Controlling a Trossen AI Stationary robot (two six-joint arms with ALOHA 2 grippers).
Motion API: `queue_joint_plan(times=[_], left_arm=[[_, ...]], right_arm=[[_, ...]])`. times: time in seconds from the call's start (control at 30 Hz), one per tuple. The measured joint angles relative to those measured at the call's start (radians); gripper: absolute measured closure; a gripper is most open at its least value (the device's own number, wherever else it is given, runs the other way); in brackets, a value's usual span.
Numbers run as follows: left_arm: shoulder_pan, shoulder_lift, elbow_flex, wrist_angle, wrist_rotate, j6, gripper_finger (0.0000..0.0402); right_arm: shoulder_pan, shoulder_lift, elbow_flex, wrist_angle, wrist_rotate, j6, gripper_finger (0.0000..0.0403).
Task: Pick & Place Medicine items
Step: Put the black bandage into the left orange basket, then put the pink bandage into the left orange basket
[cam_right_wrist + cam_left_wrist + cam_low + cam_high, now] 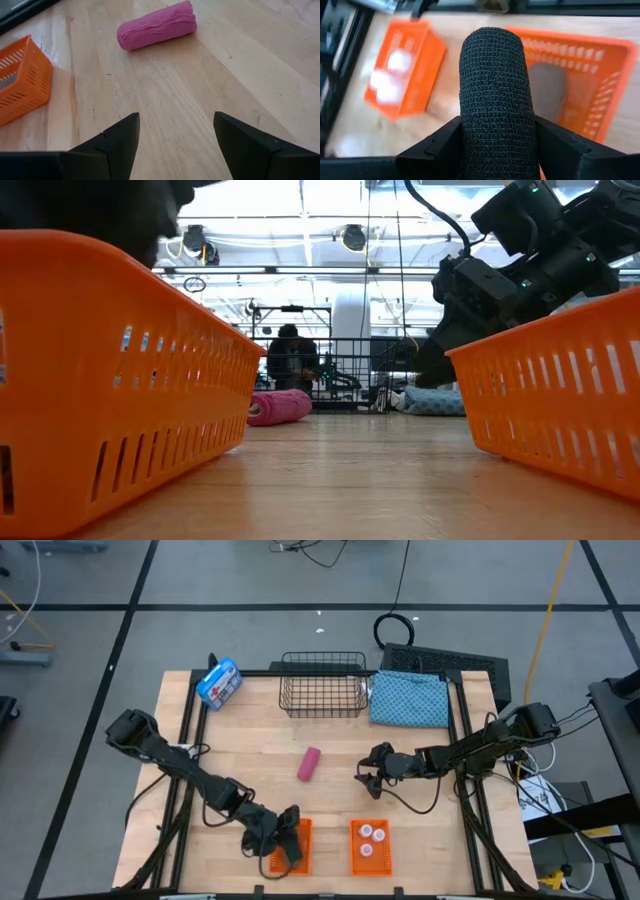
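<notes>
- Count on the table (330, 790): 2 orange baskets, 3 white bottles, 1 pink roll, 1 black roll, 1 brown piece, 1 wire basket, 1 blue-and-white package, 1 blue patterned cloth.
- Landmark is the right orange basket (368, 847); all 3 white bottles (372, 834) sit inside it, clustered close together.
- The left orange basket (293, 850) stands just to the left of it, a strip of bare wood between them.
- The left gripper (284, 832) hangs over that left basket, fingers clamped on the black roll (496, 95): a dark, woven-textured cylinder, standing up between the 2 fingers.
- The left and right wrist views show the brown piece (547, 95), a blurred oblong lying on the floor of the left basket under the black roll.
- The pink roll (309, 764) lies on the bare wood, up and left of the landmark basket, well apart from it; the right wrist view shows its ribbed, crepe-like wrap.
- The right gripper (366, 780) hovers above the wood, up from the landmark basket and right of the pink roll, its 2 fingers spread and holding nothing.
- Only the high view gives the whole far edge: wire basket (322, 685), package (219, 683) left of it, cloth (410, 698) right of it.
- The low view alone shows a person (291, 358) in the room behind.
</notes>
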Motion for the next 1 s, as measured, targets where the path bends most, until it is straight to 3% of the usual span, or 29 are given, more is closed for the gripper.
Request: queue_joint_plan(times=[0.37, 0.8, 1.0], left_arm=[[-0.030, 0.059, 0.000, 0.036, 0.001, 0.422, 0.0179], [-0.044, 0.059, 0.002, 0.054, 0.014, 0.390, 0.0177], [-0.044, 0.080, 0.001, 0.078, -0.027, 0.366, 0.0141]], right_arm=[[0.000, 0.000, 0.000, 0.028, -0.003, 0.130, 0.0158], [0.000, 0.000, 0.000, 0.105, 0.000, 0.148, 0.0158], [0.000, 0.000, 0.000, 0.105, 0.000, 0.141, 0.0158]])
